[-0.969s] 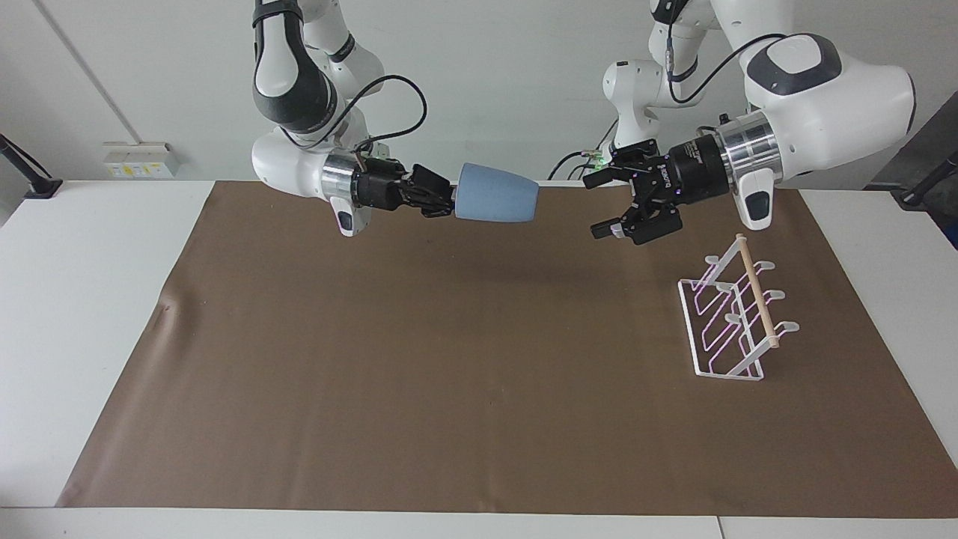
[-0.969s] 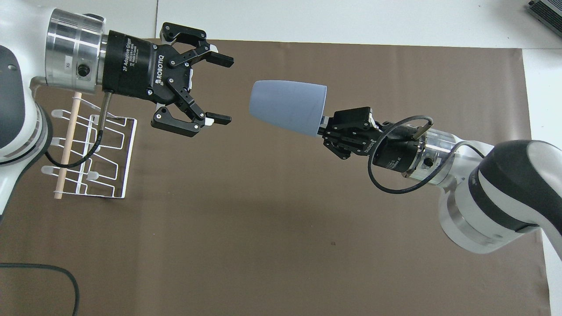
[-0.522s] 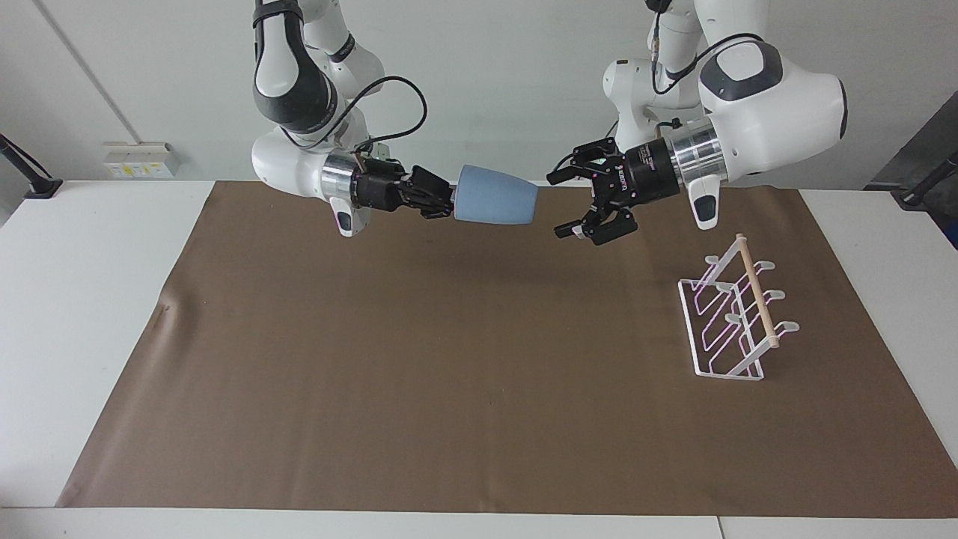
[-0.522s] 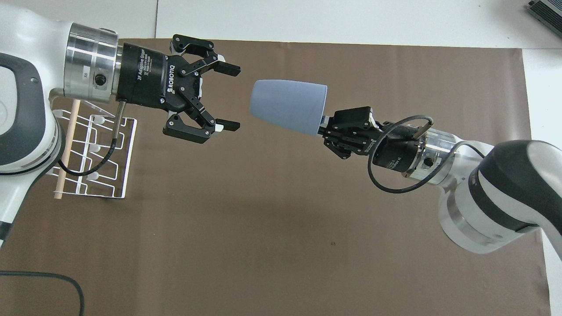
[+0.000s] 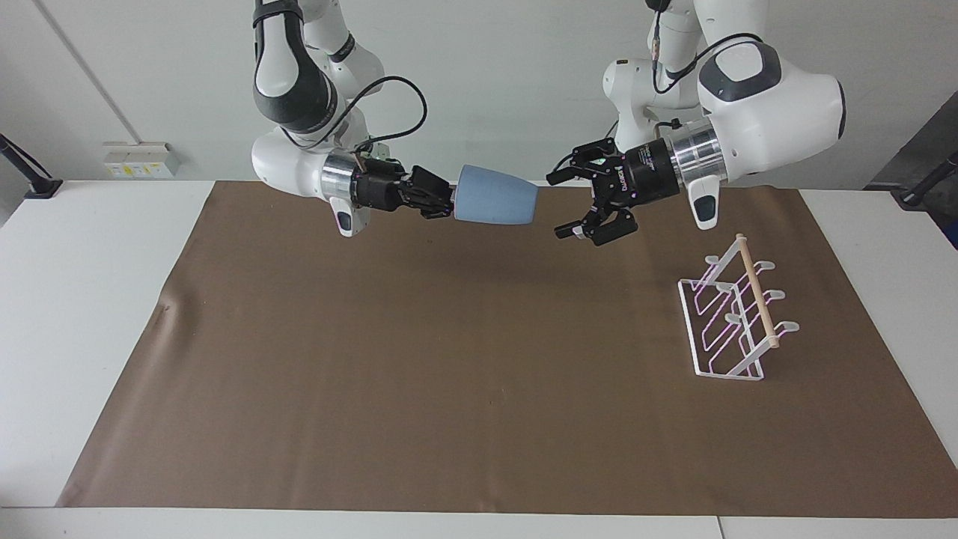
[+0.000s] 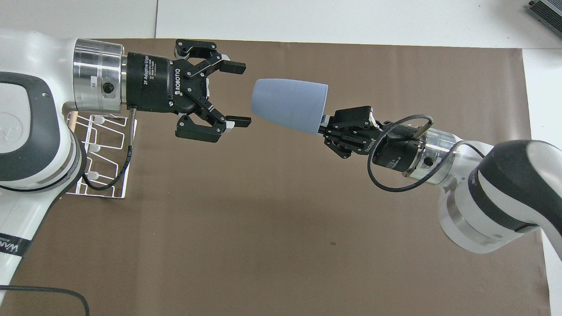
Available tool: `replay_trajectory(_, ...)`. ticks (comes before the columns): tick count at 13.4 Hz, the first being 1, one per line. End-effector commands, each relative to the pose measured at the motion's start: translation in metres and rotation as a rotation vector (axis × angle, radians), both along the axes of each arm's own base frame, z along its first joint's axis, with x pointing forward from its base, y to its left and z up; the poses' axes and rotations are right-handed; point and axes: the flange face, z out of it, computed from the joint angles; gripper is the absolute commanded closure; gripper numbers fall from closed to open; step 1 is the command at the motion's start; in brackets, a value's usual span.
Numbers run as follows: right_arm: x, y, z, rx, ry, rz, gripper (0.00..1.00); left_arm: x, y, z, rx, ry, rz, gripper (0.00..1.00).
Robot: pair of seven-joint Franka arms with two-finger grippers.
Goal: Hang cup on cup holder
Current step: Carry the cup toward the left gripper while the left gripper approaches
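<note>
The light-blue cup (image 5: 496, 204) (image 6: 290, 107) hangs on its side in the air over the brown mat. My right gripper (image 5: 451, 203) (image 6: 324, 127) is shut on its rim, and its closed base points toward my left gripper. My left gripper (image 5: 557, 206) (image 6: 241, 95) is open, level with the cup, and a small gap separates its fingertips from the base. The white wire cup holder (image 5: 730, 314) (image 6: 105, 162) with its wooden dowel stands on the mat toward the left arm's end. In the overhead view the left arm covers part of it.
A brown mat (image 5: 479, 389) covers most of the white table (image 5: 82, 299). A black cable (image 6: 44, 292) hangs from the left arm.
My left gripper has moved a little toward the cup's base and stays open. The right gripper and the cup have hardly moved.
</note>
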Motion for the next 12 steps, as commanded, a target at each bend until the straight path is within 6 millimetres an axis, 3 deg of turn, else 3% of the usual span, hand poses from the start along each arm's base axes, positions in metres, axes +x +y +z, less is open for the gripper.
replay_trajectory(1,-0.001,0.002,-0.001,0.015,-0.005,-0.027,1.0,-0.009,0.005,-0.002,-0.043,0.022,0.062,0.0)
replay_trajectory(3,-0.001,0.001,-0.001,0.014,-0.005,-0.028,1.0,-0.008,0.003,-0.007,-0.059,0.012,0.071,0.0)
replay_trajectory(8,-0.001,0.001,-0.001,0.014,-0.007,-0.028,1.0,-0.024,-0.036,-0.013,-0.049,-0.007,0.033,0.0)
replay_trajectory(12,-0.001,0.001,-0.001,0.014,-0.007,-0.028,1.0,-0.028,-0.044,-0.012,-0.046,-0.016,0.024,0.0)
